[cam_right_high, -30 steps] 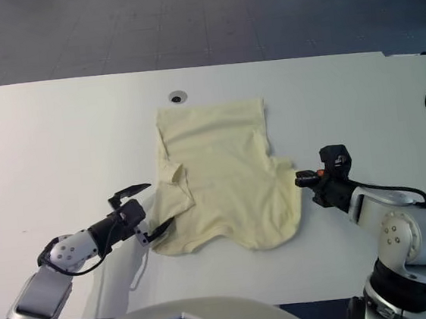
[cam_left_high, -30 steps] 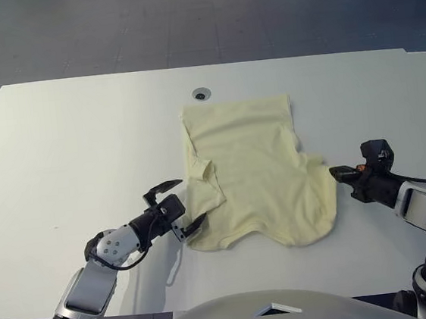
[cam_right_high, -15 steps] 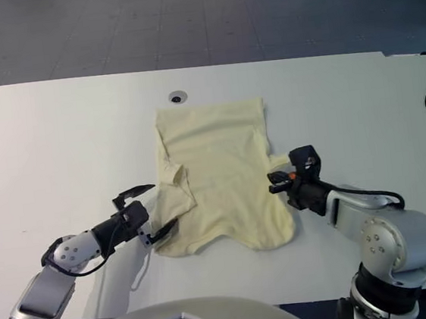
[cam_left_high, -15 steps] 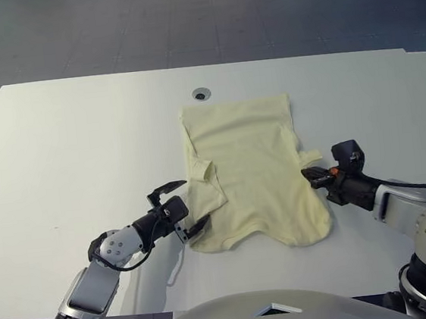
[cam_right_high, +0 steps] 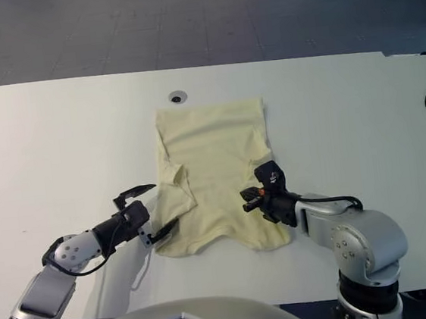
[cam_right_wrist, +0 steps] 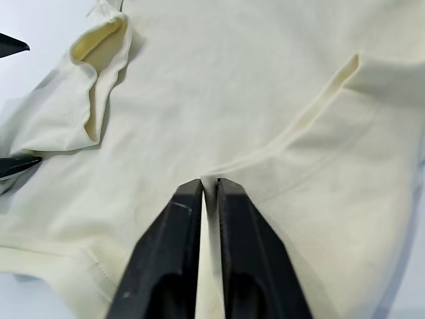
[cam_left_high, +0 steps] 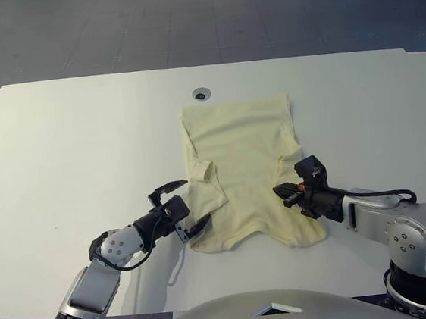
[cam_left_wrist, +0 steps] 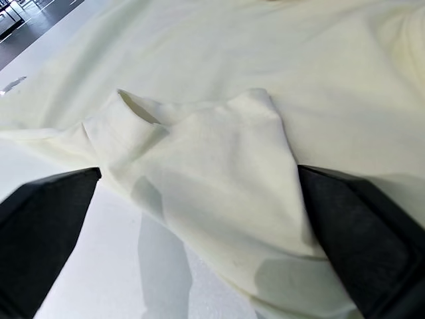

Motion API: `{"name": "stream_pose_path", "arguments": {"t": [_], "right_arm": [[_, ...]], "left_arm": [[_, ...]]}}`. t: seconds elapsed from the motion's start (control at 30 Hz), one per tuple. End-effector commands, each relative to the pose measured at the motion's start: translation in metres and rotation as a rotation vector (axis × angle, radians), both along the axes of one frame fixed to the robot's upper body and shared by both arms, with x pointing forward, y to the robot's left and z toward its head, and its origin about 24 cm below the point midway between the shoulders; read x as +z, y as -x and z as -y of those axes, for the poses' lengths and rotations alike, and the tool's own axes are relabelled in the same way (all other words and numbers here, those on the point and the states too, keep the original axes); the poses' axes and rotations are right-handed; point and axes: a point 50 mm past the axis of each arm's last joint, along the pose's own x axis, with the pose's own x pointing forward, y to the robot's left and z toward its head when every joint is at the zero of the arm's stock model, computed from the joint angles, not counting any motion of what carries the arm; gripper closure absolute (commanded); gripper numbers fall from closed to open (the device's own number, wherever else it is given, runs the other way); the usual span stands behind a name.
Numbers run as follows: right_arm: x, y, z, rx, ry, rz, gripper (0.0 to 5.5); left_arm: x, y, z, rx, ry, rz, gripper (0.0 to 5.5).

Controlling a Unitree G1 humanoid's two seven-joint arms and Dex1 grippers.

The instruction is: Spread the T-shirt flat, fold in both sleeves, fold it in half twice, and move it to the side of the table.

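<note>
T-shirt: the pale yellow T-shirt (cam_left_high: 238, 145) lies near the middle of the white table (cam_left_high: 67, 144), its straight hem at the far end, just beside a round cable hole (cam_left_high: 202, 94).
Left sleeve: the left sleeve (cam_left_wrist: 199, 146) is folded in over the body and lies crumpled at the near left corner.
Left hand: the left hand (cam_left_high: 191, 201) is spread wide – one finger on each side of the shirt's near left edge, low over the table.
Right hand: the right hand (cam_left_high: 280, 193) is pinched tight on a fold of cloth (cam_right_wrist: 211, 181) from the right side – held over the shirt's body, near its midline.
Right side: the cloth there is doubled inward.
</note>
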Motion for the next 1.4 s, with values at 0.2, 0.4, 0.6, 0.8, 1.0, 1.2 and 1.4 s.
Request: {"name": "stream_pose_path", "arguments": {"t": [0.2, 0.4, 0.6, 0.8, 1.0, 1.2, 1.4], "right_arm": [[0.034, 0.002, 0.012, 0.037, -0.014, 0.186, 3.44], [0.055, 0.000, 0.032, 0.060, 0.022, 0.269, 2.43], [0.064, 0.002, 0.048, 0.352, 0.306, 0.525, 1.49], [0.046, 0.018, 0.078, 0.701, 0.591, 0.496, 0.32], [0.031, 0.031, 0.085, 0.962, 0.702, 0.482, 0.12], [0.018, 0.030, 0.087, 1.081, 0.811, 0.511, 0.12], [0.008, 0.025, 0.083, 1.109, 0.846, 0.544, 0.12]], "left_arm": [[0.012, 0.000, 0.001, -0.031, 0.071, 0.022, 0.10], [0.055, -0.013, -0.010, -0.037, 0.200, 0.202, 0.10], [0.071, -0.013, -0.032, -0.053, 0.199, 0.296, 0.10], [0.056, 0.000, -0.052, -0.154, 0.023, 0.326, 0.10], [0.041, 0.012, -0.067, -0.311, -0.153, 0.338, 0.10], [0.026, 0.020, -0.071, -0.459, -0.279, 0.344, 0.10], [0.007, 0.023, -0.065, -0.534, -0.306, 0.337, 0.10]]}}
